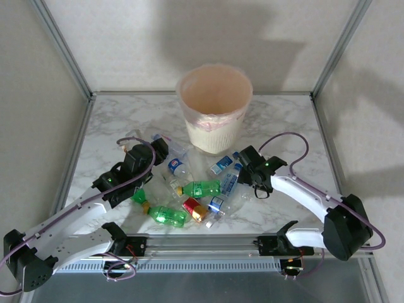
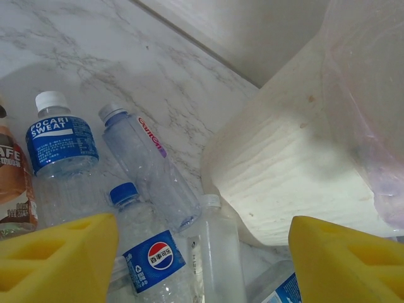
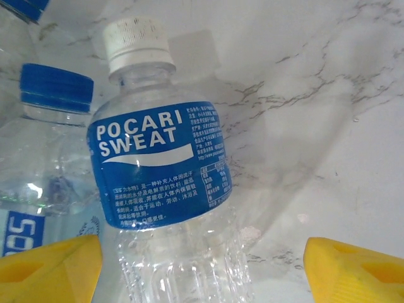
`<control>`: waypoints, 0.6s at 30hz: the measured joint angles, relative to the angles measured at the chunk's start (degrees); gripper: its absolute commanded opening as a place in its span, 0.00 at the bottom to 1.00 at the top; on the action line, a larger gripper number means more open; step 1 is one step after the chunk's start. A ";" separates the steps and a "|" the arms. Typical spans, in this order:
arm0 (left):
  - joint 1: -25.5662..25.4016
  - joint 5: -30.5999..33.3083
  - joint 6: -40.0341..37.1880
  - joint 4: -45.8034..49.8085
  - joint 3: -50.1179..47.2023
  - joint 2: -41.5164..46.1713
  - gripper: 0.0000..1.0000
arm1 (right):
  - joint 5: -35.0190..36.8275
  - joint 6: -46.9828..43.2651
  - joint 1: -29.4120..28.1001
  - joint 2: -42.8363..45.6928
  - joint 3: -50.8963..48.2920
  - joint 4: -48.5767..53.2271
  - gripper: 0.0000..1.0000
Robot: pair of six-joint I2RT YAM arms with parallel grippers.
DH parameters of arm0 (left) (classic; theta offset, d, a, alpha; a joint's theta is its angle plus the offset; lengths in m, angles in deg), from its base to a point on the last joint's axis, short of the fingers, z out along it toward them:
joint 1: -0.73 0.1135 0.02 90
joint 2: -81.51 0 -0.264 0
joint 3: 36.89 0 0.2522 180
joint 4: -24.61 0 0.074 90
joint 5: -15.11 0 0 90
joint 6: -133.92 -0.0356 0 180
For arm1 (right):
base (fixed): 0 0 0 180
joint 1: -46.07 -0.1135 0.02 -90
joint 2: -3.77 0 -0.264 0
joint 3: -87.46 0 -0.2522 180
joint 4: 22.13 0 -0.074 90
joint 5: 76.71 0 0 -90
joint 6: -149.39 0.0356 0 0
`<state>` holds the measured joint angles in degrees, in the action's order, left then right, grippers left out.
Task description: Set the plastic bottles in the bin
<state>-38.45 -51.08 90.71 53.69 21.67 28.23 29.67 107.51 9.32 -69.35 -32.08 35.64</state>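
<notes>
We see the bin (image 1: pixel 213 129), a cream-white tapered wastebasket with a pinkish liner bag (image 1: pixel 189 82) folded over its rim, standing upright at the far middle of the marble table (image 1: pixel 287 123); the plastic bottles (image 1: pixel 230 180) lie scattered on their sides on the table just in front of it, between the two arms. Among them we make out a green bottle (image 1: pixel 201 188), a second green bottle (image 1: pixel 167 216) nearer the arm bases, and a red-and-gold can (image 1: pixel 194 208) between those two.

The left hand (image 2: pixel 202 243) hangs over the left part of the heap, near the bin's wall; its yellow fingers (image 2: pixel 57 259) stand wide apart and have hold of nothing. Below and between them lie a Pepsi bottle (image 2: pixel 151 259) with a blue cap and a clear white-capped bottle (image 2: pixel 218 252); beyond these a Pocari Sweat bottle (image 2: pixel 60 142) and a bluish clear bottle (image 2: pixel 148 167) rest on the marble; a brown-labelled bottle (image 2: pixel 12 183) shows at the picture's left edge.

The right hand (image 3: pixel 202 252) is over the right part of the heap, fingers spread to either side of a white-capped Pocari Sweat bottle (image 3: pixel 161 164) lying on the table; a gap shows on one side, so nothing is gripped; on the other side we cannot tell whether finger and bottle touch. A blue-capped clear bottle (image 3: pixel 47 126) lies just beside it.
</notes>
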 measured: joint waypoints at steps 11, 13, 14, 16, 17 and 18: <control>0.00 -0.02 0.46 -0.02 0.00 -0.02 0.70 | -2.69 -1.20 3.63 -2.56 -3.02 -4.61 0.82; 0.00 -0.07 0.50 -0.02 0.02 -0.02 0.70 | -3.26 -1.60 4.57 -2.95 -4.07 -5.55 0.83; 0.00 -0.20 0.63 -0.02 0.02 -0.02 0.70 | -3.65 -1.81 5.18 -3.06 -4.59 -5.90 0.83; 0.00 -0.24 0.66 -0.04 0.02 -0.09 0.70 | -4.46 -2.19 6.49 -3.21 -5.44 -6.64 0.83; 0.00 -0.26 0.70 -0.02 0.02 -0.13 0.70 | -4.70 -2.36 7.15 -3.30 -5.75 -7.13 0.81; 0.00 -0.26 0.85 -0.04 0.02 -0.17 0.70 | -4.83 -2.49 7.74 -3.41 -5.92 -7.48 0.79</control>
<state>-38.45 -51.34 91.56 53.64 21.69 28.06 24.84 105.02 17.06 -72.76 -38.01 28.16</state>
